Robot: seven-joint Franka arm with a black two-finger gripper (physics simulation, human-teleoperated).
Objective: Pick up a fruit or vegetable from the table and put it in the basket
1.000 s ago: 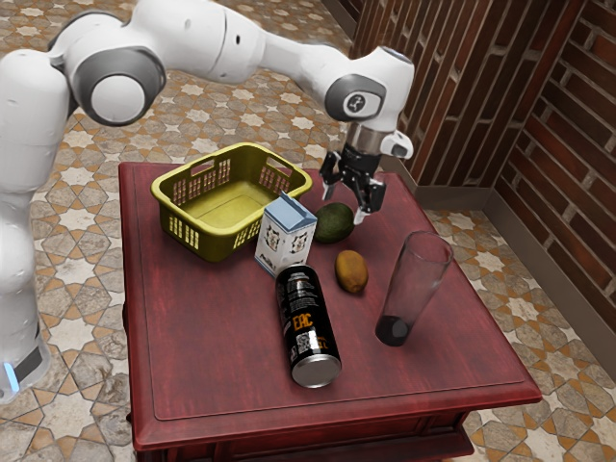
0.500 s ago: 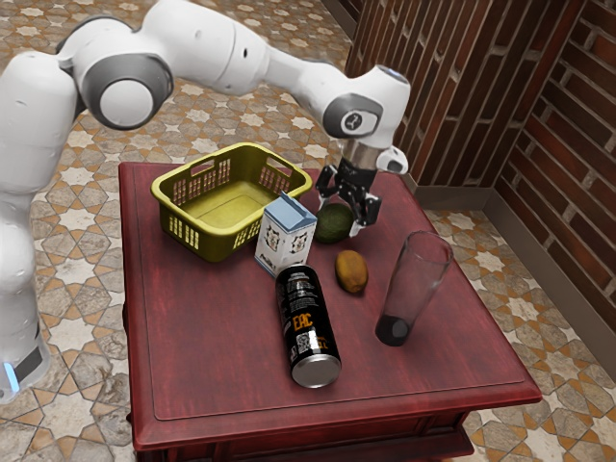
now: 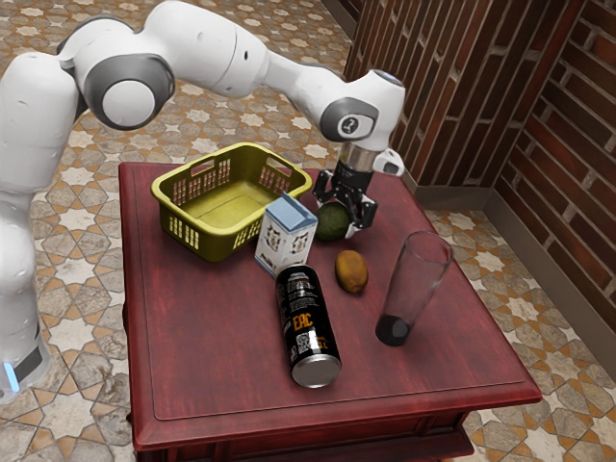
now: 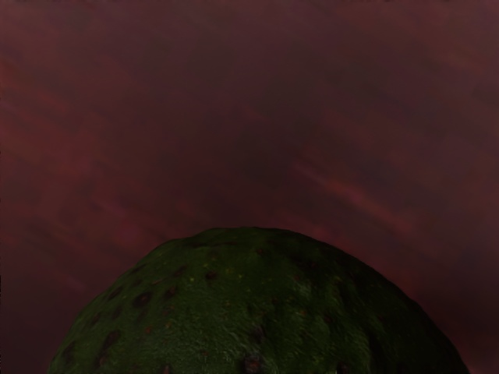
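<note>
The black gripper (image 3: 335, 217) is low over the table, its open fingers on either side of the dark green avocado (image 3: 332, 222). One finger partly covers the avocado's side toward the exterior view's right; contact on both sides cannot be made out. In the wrist view, the avocado's rounded, spotted top (image 4: 257, 308) is close under the hand. A brown, kiwi-like fruit (image 3: 351, 272) lies on the table nearer the exterior camera. The yellow-green basket (image 3: 219, 233) stands toward the exterior view's left, with its inner floor visible.
Between basket and avocado, slightly nearer the exterior camera, stands a blue-white carton (image 3: 286, 236). A black can (image 3: 306, 327) lies in front of it on the red table (image 3: 212, 366). The tall clear glass (image 3: 415, 284) is toward the exterior view's right.
My hand has come down and shifted slightly toward the exterior view's left, bringing the fingers from above the avocado to around it. The other objects have stayed where they were.
</note>
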